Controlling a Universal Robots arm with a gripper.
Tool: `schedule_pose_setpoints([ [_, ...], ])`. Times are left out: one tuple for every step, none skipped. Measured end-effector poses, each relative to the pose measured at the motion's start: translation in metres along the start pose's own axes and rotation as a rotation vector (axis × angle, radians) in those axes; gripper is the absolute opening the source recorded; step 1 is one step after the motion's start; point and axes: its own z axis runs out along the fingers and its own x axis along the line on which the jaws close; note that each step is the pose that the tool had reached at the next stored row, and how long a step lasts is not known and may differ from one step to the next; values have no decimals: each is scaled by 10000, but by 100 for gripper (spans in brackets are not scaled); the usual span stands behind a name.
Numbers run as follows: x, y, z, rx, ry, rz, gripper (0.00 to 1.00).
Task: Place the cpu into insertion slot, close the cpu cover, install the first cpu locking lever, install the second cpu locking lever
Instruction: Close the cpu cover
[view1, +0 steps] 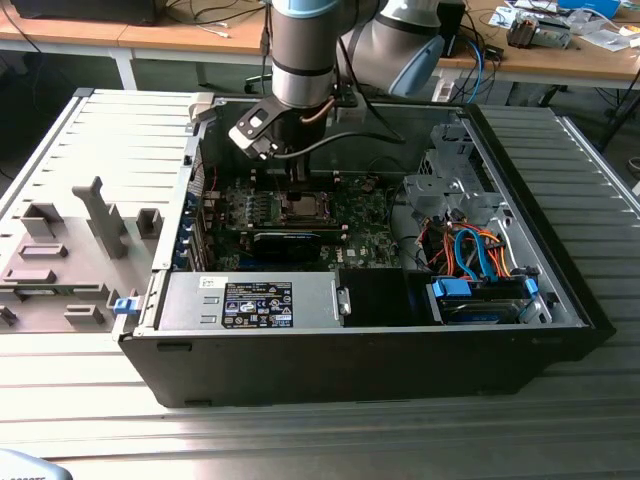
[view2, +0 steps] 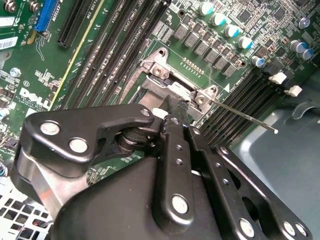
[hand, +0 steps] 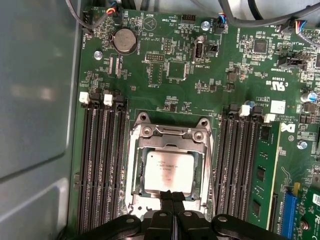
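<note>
The cpu (hand: 169, 171), a small square chip with a silvery top, lies in the insertion slot (hand: 141, 131) on the green board. The cpu cover (hand: 202, 159), a thin metal frame, lies down around it. My gripper (hand: 172, 194) is shut, its tips together at the edge of the cover and chip, holding nothing. In the second wrist view the gripper (view2: 176, 102) stands over the slot's metal bracket (view2: 159, 70), and a thin locking lever (view2: 245, 116) sticks out sideways from the socket's corner. In the exterior view the gripper (view1: 297, 178) hangs just above the slot (view1: 300, 206) inside the open computer case.
Black memory slots (hand: 102, 165) flank the socket on both sides. A black graphics card (view1: 285, 240) lies in front of it, then the grey power supply (view1: 250, 300). Drive bays with orange and blue cables (view1: 475, 255) fill the exterior view's right. A grey fixture tray (view1: 70, 250) sits left.
</note>
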Motion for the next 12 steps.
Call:
schedule_pose_setpoints([
  [0, -4, 3, 0, 0, 1, 11],
  [1, -8, 7, 0, 0, 0, 11],
  [1, -11, 10, 0, 1, 0, 11],
  [2, -15, 14, 0, 0, 0, 11],
  [2, -19, 17, 0, 1, 0, 11],
  [2, -22, 19, 0, 0, 0, 11],
  [3, -25, 22, 0, 0, 0, 11],
  [3, -28, 24, -1, 1, 0, 11],
  [3, -30, 26, 0, 0, 0, 11],
  [4, -33, 29, -1, 1, 1, 11],
  [4, -38, 32, 0, 0, 0, 11],
  [5, -42, 36, 0, 0, 0, 11],
])
